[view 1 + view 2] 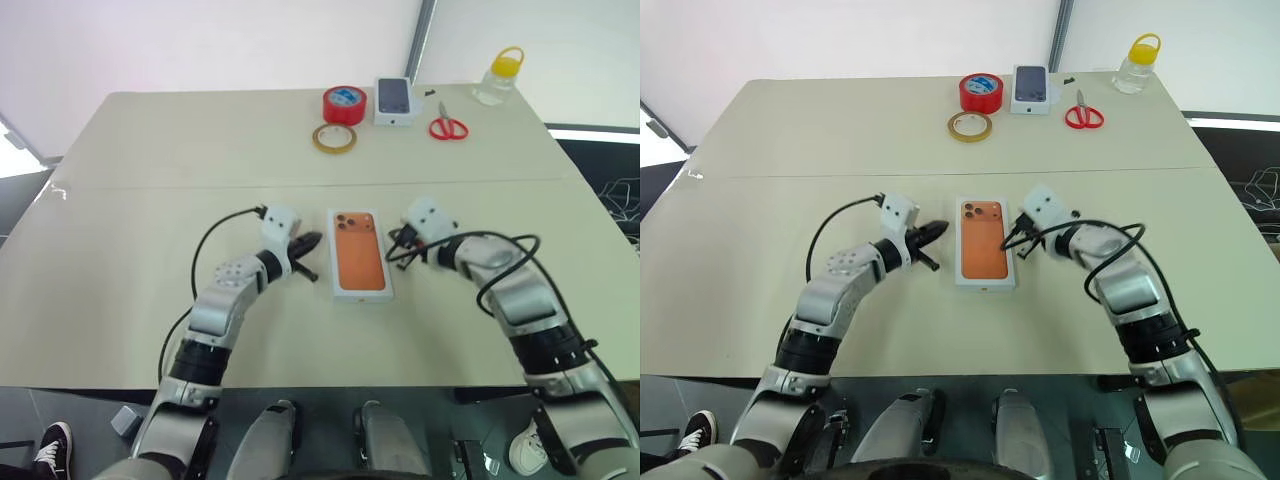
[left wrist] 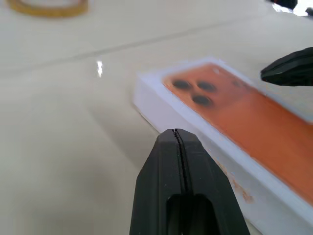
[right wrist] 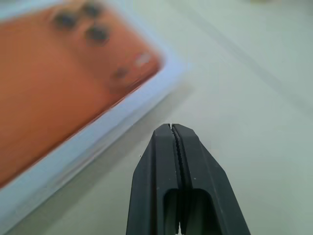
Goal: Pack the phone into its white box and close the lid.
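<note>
The lid (image 1: 360,254), white with an orange-phone print on its outer face, lies flat near the middle of the beige worktop (image 1: 150,220) and appears to sit closed over the white box, whose side wall shows beneath it in the left wrist view; the phone itself cannot be made out. The left tool (image 1: 308,243) is just beside the lid's left edge, fingers pressed together, holding nothing. The right tool (image 1: 1013,240) is at the lid's right edge, likewise closed and empty; contact with the lid cannot be told. At the far edge of the worktop lie a red tape roll (image 1: 344,104), a tan tape ring (image 1: 333,139), a small white carton (image 1: 395,101) bearing a dark phone picture, red-handled scissors (image 1: 448,125) and a clear bottle (image 1: 499,79) with a yellow cap.
</note>
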Controlling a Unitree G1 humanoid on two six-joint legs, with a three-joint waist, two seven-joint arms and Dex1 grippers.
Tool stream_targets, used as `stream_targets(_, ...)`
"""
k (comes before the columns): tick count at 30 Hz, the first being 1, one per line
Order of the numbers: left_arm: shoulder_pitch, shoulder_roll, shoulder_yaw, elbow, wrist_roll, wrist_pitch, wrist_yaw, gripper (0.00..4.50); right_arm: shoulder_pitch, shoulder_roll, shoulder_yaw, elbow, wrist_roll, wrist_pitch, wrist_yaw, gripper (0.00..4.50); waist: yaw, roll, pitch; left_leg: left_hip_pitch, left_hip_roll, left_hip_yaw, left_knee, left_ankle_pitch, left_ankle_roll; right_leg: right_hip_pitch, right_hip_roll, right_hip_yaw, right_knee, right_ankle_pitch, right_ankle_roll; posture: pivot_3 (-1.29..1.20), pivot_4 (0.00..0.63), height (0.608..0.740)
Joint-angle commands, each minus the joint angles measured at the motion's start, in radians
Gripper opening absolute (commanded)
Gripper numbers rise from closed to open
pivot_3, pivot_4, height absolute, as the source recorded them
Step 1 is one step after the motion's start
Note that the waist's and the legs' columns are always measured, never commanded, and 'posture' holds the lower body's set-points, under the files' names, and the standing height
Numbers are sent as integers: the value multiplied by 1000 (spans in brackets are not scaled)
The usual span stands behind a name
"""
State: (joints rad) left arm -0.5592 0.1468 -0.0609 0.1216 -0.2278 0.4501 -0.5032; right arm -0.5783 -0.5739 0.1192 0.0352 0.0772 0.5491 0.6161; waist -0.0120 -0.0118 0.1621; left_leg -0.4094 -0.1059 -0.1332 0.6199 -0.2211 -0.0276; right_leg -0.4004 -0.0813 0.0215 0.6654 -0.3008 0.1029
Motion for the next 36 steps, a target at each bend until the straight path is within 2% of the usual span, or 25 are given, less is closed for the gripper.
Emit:
stream_targets(1,-56,-23,-6,62,-1,-50,-13,0,-21,38,5,-3,11,-35,13,42,0,0,0,0,0,0,0,0,0,0,0,0,0,0,0,0,150,740)
stream_targets(5,-59,-27,-52,155,50,-83,-21,0,-18,71,45,4,-18,-35,7,42,-5,0,0,0,0,1,2,0,0,0,0,0,0,0,0,0,150,740)
stream_targets(9,12,-8,-97,140,81,-74,-32,0,17,117,67,-52,-19,33,-22,42,-3,0,0,0,0,0,2,0,0,0,0,1,1,0,0,0,150,740)
stream_targets(11,71,20,-129,89,96,-60,-49,0,86,73,147,-105,-81,22,3,42,-2,1,-2,0,0,0,3,0,0,1,0,1,1,0,0,0,150,740)
stream_targets(13,118,39,-137,24,76,-39,-78,0,147,37,164,-156,-71,47,47,42,-1,0,-4,1,0,0,3,0,0,2,0,1,0,0,1,0,150,740)
stream_targets(18,218,101,-157,-135,13,3,-184,0,235,-59,119,-306,62,130,205,42,-2,0,-5,3,0,-1,3,-3,5,6,0,0,-1,0,1,0,150,740)
stream_targets(21,250,108,-114,-193,-62,91,-200,0,249,-100,98,-332,97,131,251,42,-2,0,-5,3,0,-1,3,-4,6,6,0,0,-1,-1,0,0,150,740)
stream_targets(23,254,117,-74,-233,-104,124,-201,0,231,-90,71,-325,119,141,245,42,-2,0,-5,3,0,-1,3,-4,7,6,0,0,-1,-1,1,0,150,740)
stream_targets(26,241,150,0,-271,-159,136,-213,909,174,-32,1,-283,203,190,238,0,-6,-2,-4,3,1,-1,3,-4,7,5,0,0,-1,-1,1,0,150,740)
stream_targets(29,220,214,88,-294,-183,105,-217,2367,117,-4,-56,-216,225,169,220,855,-6,-1,-3,2,1,-1,3,-4,6,4,0,1,0,0,0,0,150,740)
stream_targets(33,228,332,164,-288,-195,76,-262,4294,71,-32,-72,-125,207,97,234,2785,-2,-1,-3,1,1,-1,3,-4,6,3,0,1,-1,0,0,0,150,740)
stream_targets(34,240,359,179,-276,-188,64,-268,4500,61,-39,-85,-93,203,67,234,3288,0,-1,-3,1,1,-1,2,-4,6,3,0,1,-1,0,0,0,150,740)
stream_targets(36,265,396,214,-261,-192,32,-286,4500,47,-52,-111,-41,195,-4,237,4332,2,-1,-3,1,0,0,2,-4,6,3,-1,1,-2,0,0,0,150,740)
